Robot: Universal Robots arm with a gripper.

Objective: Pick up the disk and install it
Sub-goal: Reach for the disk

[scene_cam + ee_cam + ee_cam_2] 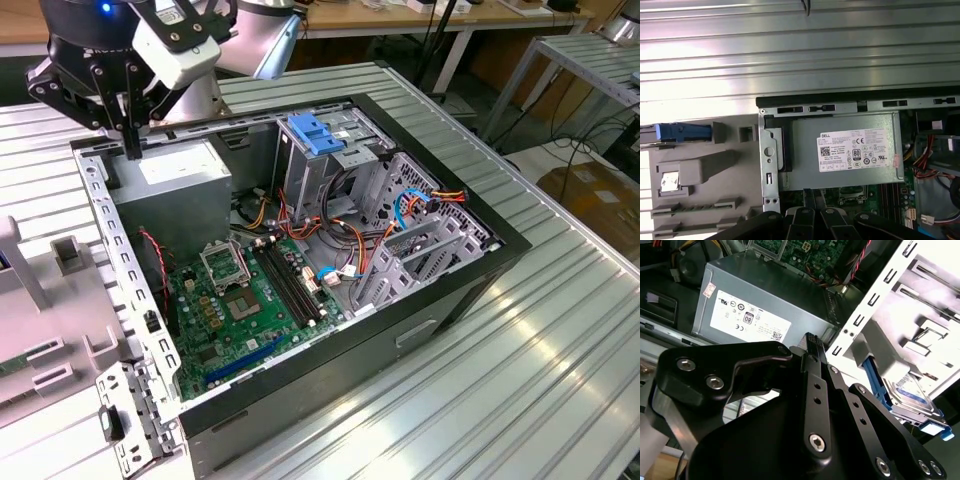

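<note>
- Hand hangs over the rear corner of the case, at about ten o'clock from the case's middle in the exterior view. Its fingers are drawn together with nothing between them, so it carries nothing.
- Ribbed metal worktop carries both the case and a grey fixture.
- Computer case lies on its side with the panel off, so the board, cables and bays are exposed.
- Grey fixture sits at nine o'clock from the case in the exterior view, just beside the perforated rear panel.
- Power supply lies directly below the hand in the first wrist view. The fingertips hover above its edge and do not touch it.
- Drive cage stands at about twelve o'clock from the case's middle, with a ribbed blue latch on top. It is well apart from the hand.
- Disk rests on the grey fixture outside the case, with blue carrier rails along its sides. It is near the hand but clear of it.
- Judged from this, the work has barely begun. The disk is not yet grasped, and both the pick-up and the installation in the case are still to do.
</note>
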